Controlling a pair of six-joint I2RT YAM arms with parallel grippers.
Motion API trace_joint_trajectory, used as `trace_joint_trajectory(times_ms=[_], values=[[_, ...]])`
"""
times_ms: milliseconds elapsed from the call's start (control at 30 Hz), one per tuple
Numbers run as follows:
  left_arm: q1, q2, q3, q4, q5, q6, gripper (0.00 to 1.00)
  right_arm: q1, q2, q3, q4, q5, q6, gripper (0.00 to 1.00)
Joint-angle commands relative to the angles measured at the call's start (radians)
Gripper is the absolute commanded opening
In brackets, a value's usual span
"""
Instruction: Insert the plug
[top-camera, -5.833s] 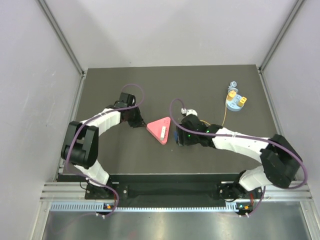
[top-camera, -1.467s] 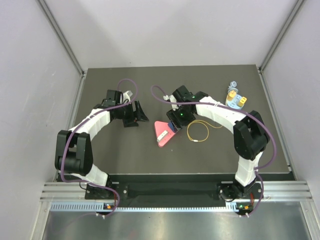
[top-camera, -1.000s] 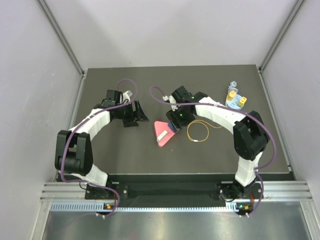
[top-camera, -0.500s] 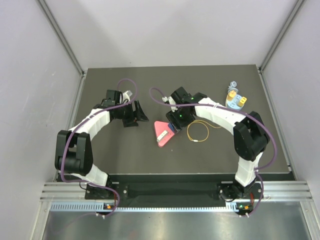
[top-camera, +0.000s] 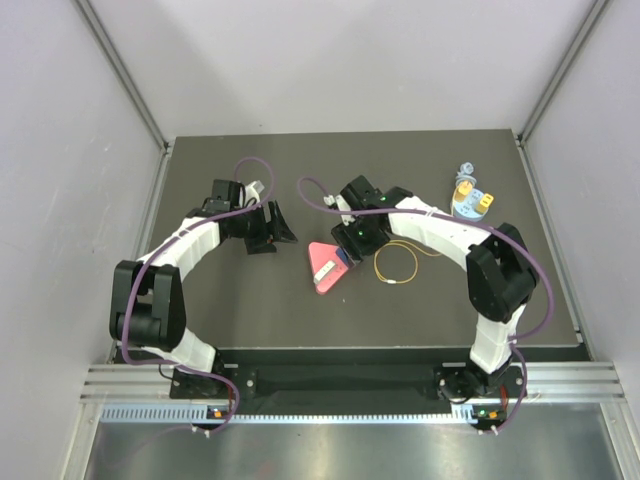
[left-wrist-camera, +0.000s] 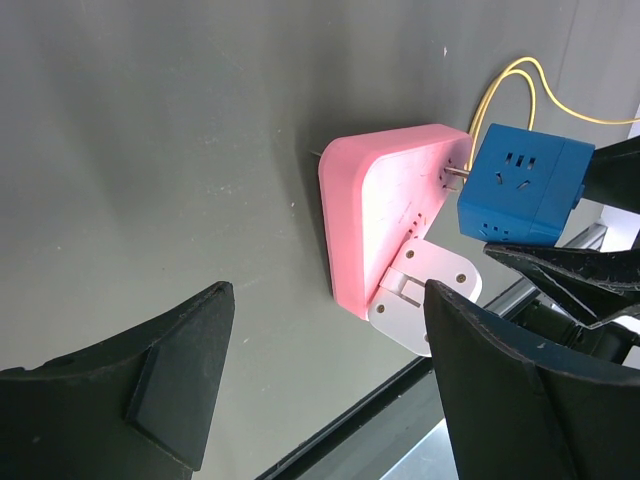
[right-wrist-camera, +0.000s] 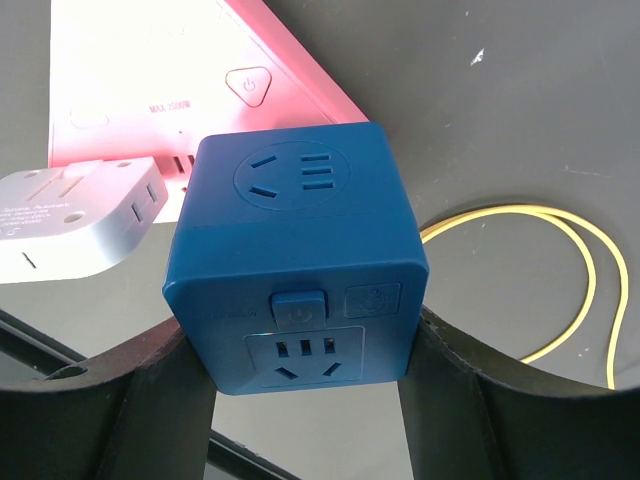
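The blue cube plug (right-wrist-camera: 295, 270) is a glossy hard-plastic block with rounded edges. It has moulded socket slots on two faces and a small square button on the lower one. The right gripper (right-wrist-camera: 300, 340) is clamped on it, a matte black finger pressed to each side. In the left wrist view the cube sits at the upper right, just beside the slotted face of the pink power strip (left-wrist-camera: 385, 215). The strip is a smooth triangular slab with rounded corners. A short metal pin bridges the narrow gap between cube and strip (whether it sits inside a slot is hard to make out).

A flat white adapter (left-wrist-camera: 425, 290) lies against the strip's lower edge, plugged into the slotted face. A thin yellow cable (top-camera: 395, 262) loops on the dark matte table (left-wrist-camera: 150, 150), and its far end disappears behind the right arm.

The left gripper (left-wrist-camera: 330, 300) has its fingers wide apart with nothing between them. They are cut off by the bottom edge of the frame.

At the upper right of the top view, a round blue holder (top-camera: 470, 207) carries small yellow blocks too small to make out.
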Motion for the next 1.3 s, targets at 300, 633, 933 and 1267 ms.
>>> trace_joint_trajectory(times_ms=[300, 633, 933, 1267], values=[[0.01, -0.006, 0.006, 0.037, 0.014, 0.006, 0.81, 0.028, 0.066, 0.039, -0.066, 0.118, 0.01, 0.0], [0.012, -0.006, 0.006, 0.034, 0.016, 0.006, 0.8, 0.037, 0.141, 0.084, -0.107, 0.144, 0.016, 0.0], [0.013, -0.017, 0.002, 0.04, 0.017, 0.002, 0.81, 0.066, 0.219, 0.118, -0.143, 0.149, 0.036, 0.0], [0.013, -0.021, -0.004, 0.052, 0.031, -0.004, 0.8, 0.073, 0.261, 0.154, -0.149, 0.152, 0.029, 0.0]])
